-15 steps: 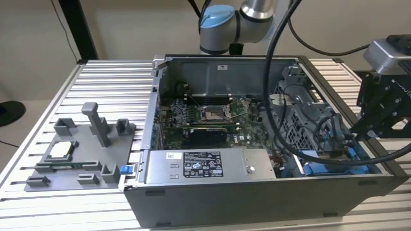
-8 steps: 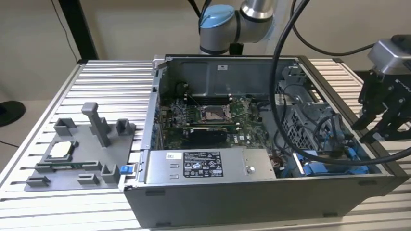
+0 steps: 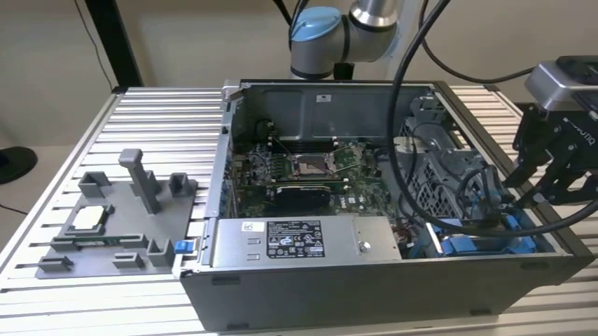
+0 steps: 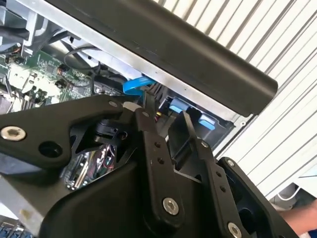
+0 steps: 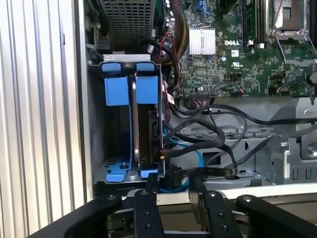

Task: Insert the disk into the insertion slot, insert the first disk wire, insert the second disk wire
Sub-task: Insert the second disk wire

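Disk (image 5: 148, 119) sits edge-on in the slot (image 5: 95, 129) (blue clips at the end). Gripper (image 5: 174, 182) fingers (image 5: 152, 186) are part-open, straddling the black wire plug (image 5: 171, 172). Probably best to keep the plug square, push it straight and avoid loose cables (image 5: 218, 139).

The arm (image 3: 372, 15) is a silver tube with grey joints and a light-blue cap (image 3: 316, 24), at twelve o'clock in the exterior view. Black cables (image 3: 411, 70) run to the matt black gripper (image 3: 534, 192) at three o'clock. Its jointed linkage bars carry silver screws (image 4: 171, 206) in the second wrist view.
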`<state>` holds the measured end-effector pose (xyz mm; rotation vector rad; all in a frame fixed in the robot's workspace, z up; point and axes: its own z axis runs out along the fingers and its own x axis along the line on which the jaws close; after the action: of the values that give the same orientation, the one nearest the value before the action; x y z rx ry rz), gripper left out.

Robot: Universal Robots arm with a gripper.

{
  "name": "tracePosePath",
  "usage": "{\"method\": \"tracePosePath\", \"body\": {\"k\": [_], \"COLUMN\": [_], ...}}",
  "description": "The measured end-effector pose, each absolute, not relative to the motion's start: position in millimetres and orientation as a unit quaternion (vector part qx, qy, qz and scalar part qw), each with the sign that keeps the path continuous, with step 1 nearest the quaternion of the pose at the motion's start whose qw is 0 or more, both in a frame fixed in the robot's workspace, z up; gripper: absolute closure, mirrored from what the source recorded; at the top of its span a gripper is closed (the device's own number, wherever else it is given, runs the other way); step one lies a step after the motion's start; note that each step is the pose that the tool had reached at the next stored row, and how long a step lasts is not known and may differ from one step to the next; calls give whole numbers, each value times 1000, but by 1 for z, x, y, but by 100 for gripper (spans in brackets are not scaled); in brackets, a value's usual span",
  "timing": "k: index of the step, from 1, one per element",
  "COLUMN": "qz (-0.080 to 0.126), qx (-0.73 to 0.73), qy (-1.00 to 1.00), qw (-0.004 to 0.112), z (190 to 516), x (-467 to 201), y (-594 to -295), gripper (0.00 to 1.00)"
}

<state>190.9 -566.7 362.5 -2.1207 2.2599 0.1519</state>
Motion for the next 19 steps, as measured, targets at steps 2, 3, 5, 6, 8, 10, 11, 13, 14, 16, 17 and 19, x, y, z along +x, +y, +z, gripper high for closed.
{"method": "tracePosePath", "body": {"k": [2, 3, 5, 6, 8, 10, 11, 13, 14, 16, 17, 19], "qz": [52, 54, 57, 59, 65, 70, 72, 73, 74, 74, 74, 74], "qx": [-683, -683, -683, -682, -682, -682, -681, -681, -681, -682, -682, -682], "qy": [728, 728, 728, 728, 728, 728, 728, 728, 728, 728, 728, 728], "qw": [16, 14, 9, 6, -1, -6, -8, -9, -10, -10, -11, -11], "z": [361, 361, 360, 359, 359, 358, 358, 358, 357, 356, 356, 356], "x": [193, 195, 197, 197, 198, 199, 199, 200, 201, 202, 202, 202], "y": [-566, -566, -566, -566, -566, -566, -566, -566, -566, -566, -566, -566], "gripper": [0, 0, 0, 0, 0, 0, 0, 0, 0, 0, 0, 0]}}
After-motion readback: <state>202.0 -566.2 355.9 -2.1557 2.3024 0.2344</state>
